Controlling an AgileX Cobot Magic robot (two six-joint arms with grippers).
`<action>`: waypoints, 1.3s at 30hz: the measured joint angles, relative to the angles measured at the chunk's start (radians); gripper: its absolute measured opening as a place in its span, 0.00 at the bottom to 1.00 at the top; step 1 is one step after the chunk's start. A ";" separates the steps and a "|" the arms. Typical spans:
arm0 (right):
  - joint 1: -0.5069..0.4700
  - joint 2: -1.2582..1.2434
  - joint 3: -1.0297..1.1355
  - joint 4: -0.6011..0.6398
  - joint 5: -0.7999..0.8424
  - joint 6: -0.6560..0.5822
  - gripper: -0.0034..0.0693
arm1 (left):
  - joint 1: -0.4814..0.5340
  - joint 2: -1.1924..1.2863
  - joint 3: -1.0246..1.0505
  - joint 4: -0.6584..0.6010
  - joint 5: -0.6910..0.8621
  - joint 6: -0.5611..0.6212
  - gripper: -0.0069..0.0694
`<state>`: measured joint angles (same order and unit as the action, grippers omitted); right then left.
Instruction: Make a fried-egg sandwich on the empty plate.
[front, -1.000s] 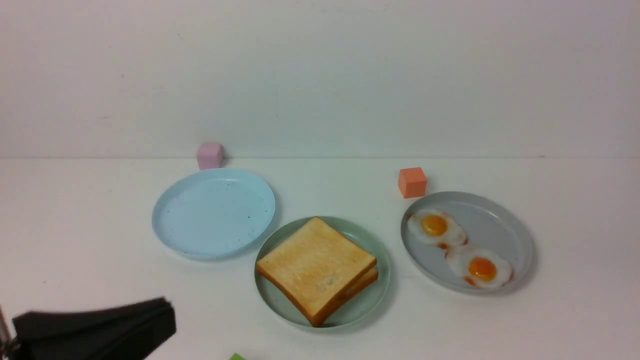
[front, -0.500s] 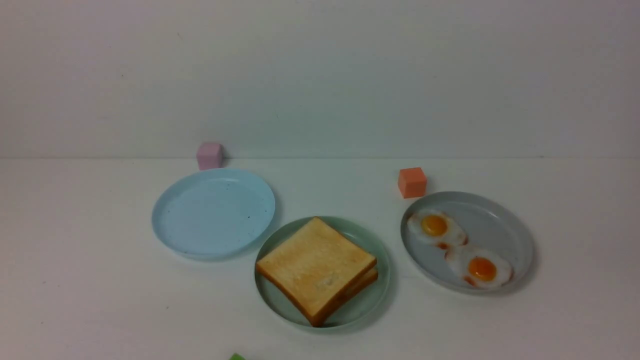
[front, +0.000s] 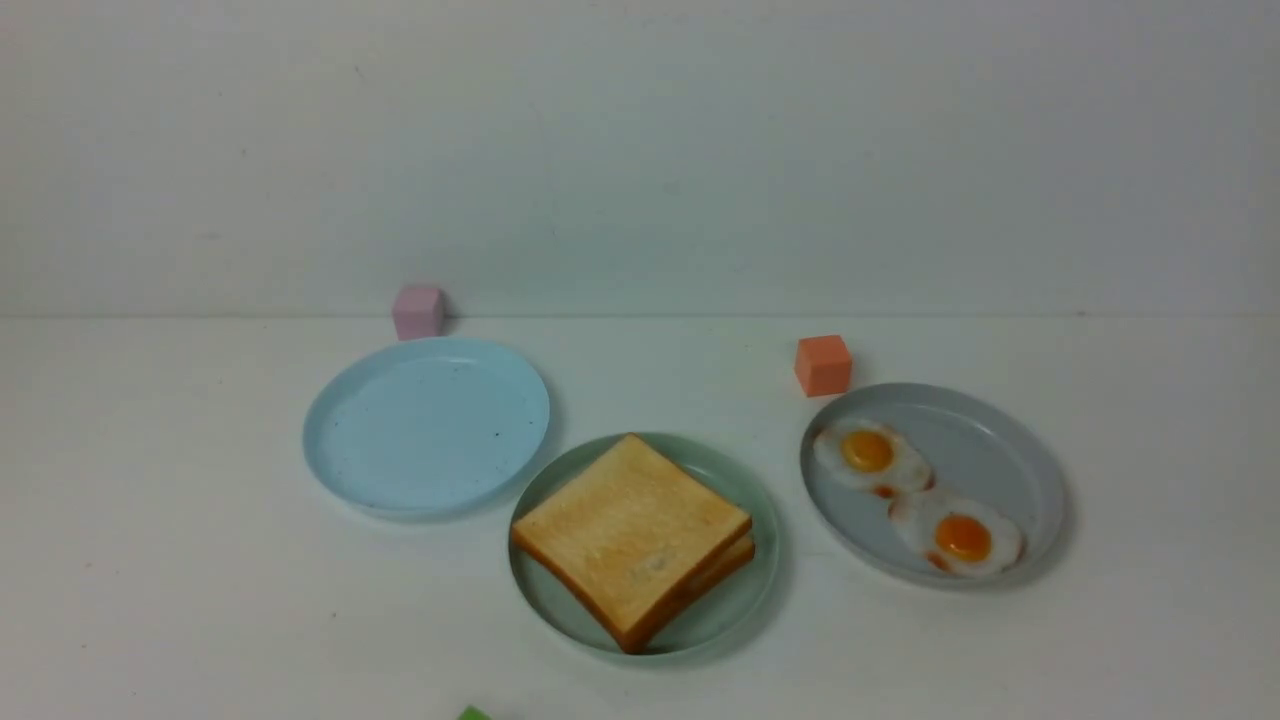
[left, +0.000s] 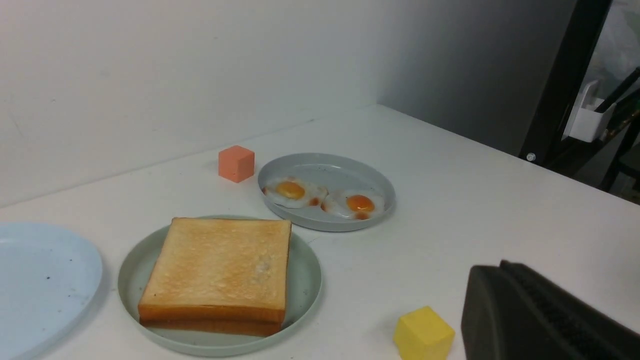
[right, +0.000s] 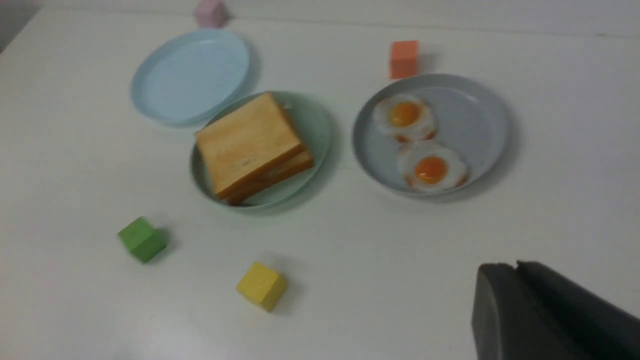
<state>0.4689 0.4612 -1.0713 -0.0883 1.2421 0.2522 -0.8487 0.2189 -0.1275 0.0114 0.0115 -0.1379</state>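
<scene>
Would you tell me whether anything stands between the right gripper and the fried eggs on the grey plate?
Nothing visible does. In the right wrist view only bare table lies between the shut right gripper and the grey plate holding the fried eggs. The orange cube sits beyond the plate, the yellow cube well aside.

The bench (front: 150, 560) lies bare across the left and right edges of the front view and along its lower strip, broken only by a green cube (front: 474, 714) peeking in at the bottom edge.

Mid-frame, three plates crowd together. The light blue plate (front: 427, 425) nearly touches the mint-green plate (front: 760, 590) with its toast stack (front: 632, 536), so there is no passage between them. A narrow lane separates that plate from the grey plate (front: 1010, 470) holding two fried eggs (front: 918, 497).

An orange cube (front: 823, 365) sits just behind the grey plate, a pink cube (front: 418, 311) behind the blue one.

In the right wrist view a yellow cube (right: 261, 286) stands in the lower middle.
</scene>
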 joint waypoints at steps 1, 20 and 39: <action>-0.083 -0.043 0.075 0.010 -0.073 -0.038 0.04 | 0.000 0.000 0.000 0.000 0.001 0.000 0.07; -0.416 -0.472 1.084 0.123 -0.835 -0.157 0.03 | 0.000 0.000 0.000 0.001 0.002 0.000 0.08; -0.418 -0.472 1.086 0.131 -0.845 -0.151 0.04 | 0.000 0.000 0.000 0.000 0.002 0.000 0.09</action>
<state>0.0509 -0.0113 0.0145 0.0423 0.3968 0.1011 -0.8487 0.2189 -0.1275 0.0116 0.0131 -0.1379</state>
